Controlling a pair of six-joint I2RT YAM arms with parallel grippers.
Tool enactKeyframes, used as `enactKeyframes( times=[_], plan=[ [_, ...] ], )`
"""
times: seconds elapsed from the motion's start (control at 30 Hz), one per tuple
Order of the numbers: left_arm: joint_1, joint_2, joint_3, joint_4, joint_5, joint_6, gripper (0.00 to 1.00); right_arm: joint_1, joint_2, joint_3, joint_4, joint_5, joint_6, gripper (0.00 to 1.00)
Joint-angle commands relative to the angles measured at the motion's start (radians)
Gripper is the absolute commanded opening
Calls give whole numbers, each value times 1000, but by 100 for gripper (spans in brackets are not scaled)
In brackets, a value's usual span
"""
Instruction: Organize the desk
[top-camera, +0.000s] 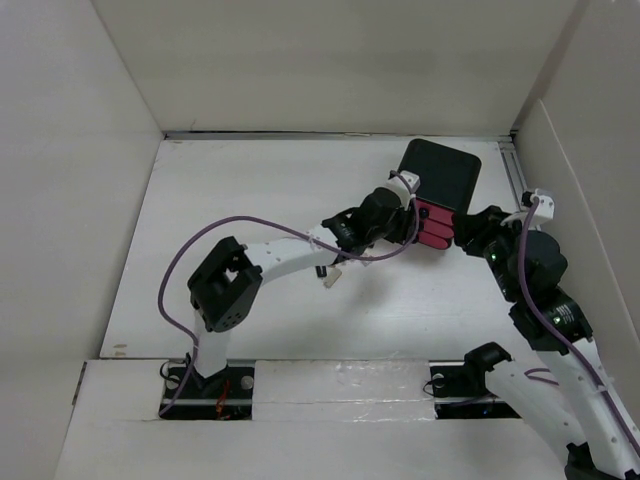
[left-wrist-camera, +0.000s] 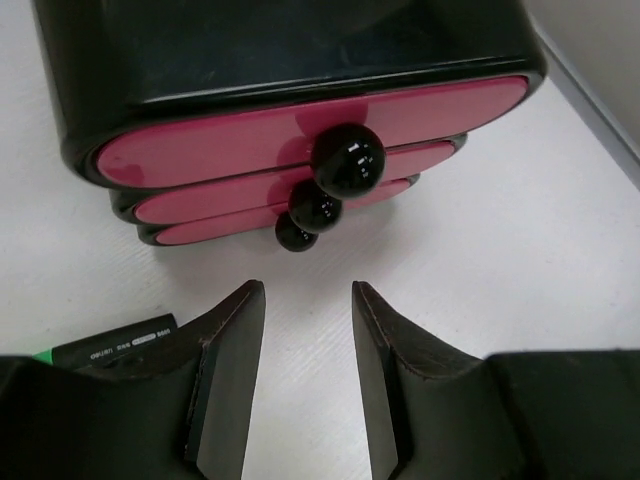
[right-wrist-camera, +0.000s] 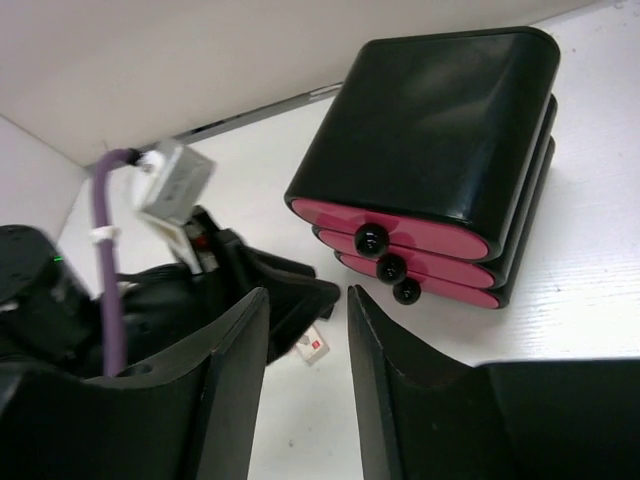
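Desk (top-camera: 250, 200): white, matte, walled in; it spreads under and all around both grippers.

Black drawer box (left-wrist-camera: 280, 50): sits on the desk straight ahead of the left gripper (left-wrist-camera: 308, 290), close but apart from its fingertips. Three pink drawers (left-wrist-camera: 300, 130) face that gripper, all pushed in. From the right gripper (right-wrist-camera: 308, 292) the box lies ahead and to its right, farther off.

Left gripper: fingers spread moderately, nothing between them, only bare desk in the gap.

Right gripper: fingers parted about as much, empty; the left arm's wrist sits ahead to its left.

Knobs (left-wrist-camera: 348, 160): three, round, glossy black, one per drawer, lined up just beyond the left gripper's gap.

Black pen-like item (left-wrist-camera: 115, 345): white lettering, lying on the desk just outside the left-hand finger, partly hidden.
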Motion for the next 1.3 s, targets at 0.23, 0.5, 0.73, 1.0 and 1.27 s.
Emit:
enactKeyframes(
  times=[0.23, 0.5, 0.73, 1.0, 1.27],
  plan=[
    [-11, 134, 256, -93, -78, 36, 47, -4, 36, -15, 82, -96, -2, 53],
    [-11, 209, 348, -130, -75, 51, 48, -4, 29, -15, 95, -104, -9, 57],
    [-11, 286, 458, -151, -92, 51, 46, -4, 23, -29, 114, -134, -19, 51],
    [-11, 333, 536, -194, -169, 82, 41, -4, 11, -38, 132, -157, -27, 49],
    [-11, 364, 606, -194, -140, 103, 25, -4, -3, -48, 121, -176, -27, 50]
  ],
)
